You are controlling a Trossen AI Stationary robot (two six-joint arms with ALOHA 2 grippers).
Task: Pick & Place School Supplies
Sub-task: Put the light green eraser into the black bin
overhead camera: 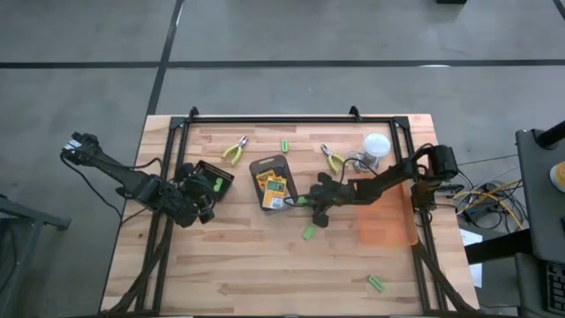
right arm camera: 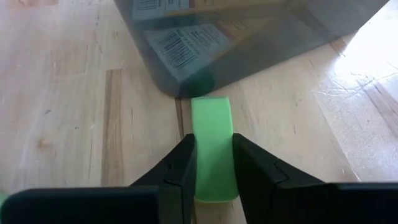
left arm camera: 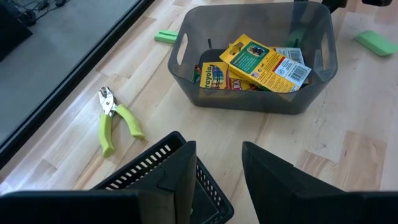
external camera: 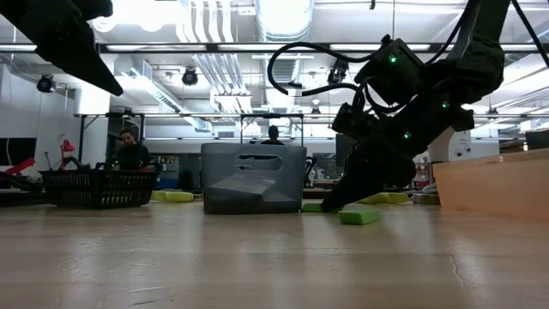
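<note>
Landmark: grey bin holding crayon boxes.
Left of it: left gripper, fingers apart and empty, above a black mesh basket; pliers behind.
Right of it: right gripper clamped on a green stick lying at the bin's base.
Risk: stick snagging the bin wall on lifting.
Unclear: basket contents; number of boxes.

"Crayola" faintly legible on a crayon box, barcodes unreadable
</note>
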